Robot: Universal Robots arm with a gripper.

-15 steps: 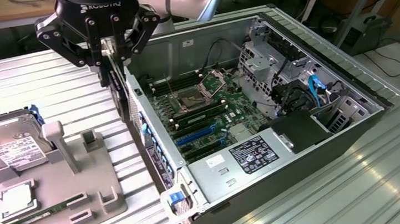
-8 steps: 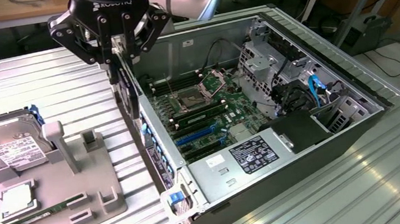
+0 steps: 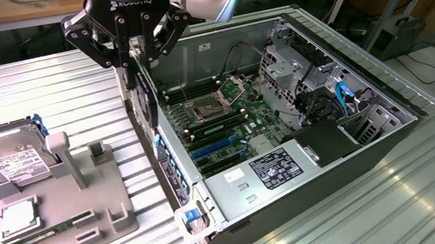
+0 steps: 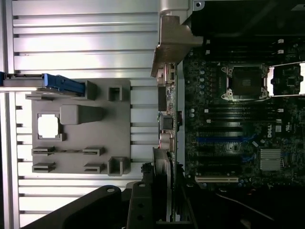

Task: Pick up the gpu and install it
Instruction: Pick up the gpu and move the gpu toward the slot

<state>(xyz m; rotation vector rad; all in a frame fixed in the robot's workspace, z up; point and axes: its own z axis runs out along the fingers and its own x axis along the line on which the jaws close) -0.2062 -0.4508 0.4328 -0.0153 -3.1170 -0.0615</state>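
The gpu (image 3: 145, 99) hangs edge-down, a thin black card with its round fan facing the exterior view's left. My gripper (image 3: 136, 54) is shut on its top edge. The card hovers at the left wall of the open computer case (image 3: 381, 141), just left of the motherboard (image 3: 226, 121) and its blue slots (image 3: 213, 148). In the wrist view the gpu (image 4: 167, 124) runs edge-on from my gripper (image 4: 164, 193) to its silver end bracket (image 4: 169, 45), beside the motherboard (image 4: 238, 129).
A grey fixture plate (image 3: 91, 226) lies at the exterior view's left, carrying a hard drive (image 3: 11, 159), a silver chip (image 3: 19, 217) and a green memory stick (image 3: 40, 238). A labelled power supply (image 3: 275, 167) fills the case's near end. Cables and drive bays (image 3: 337, 103) crowd its right side.
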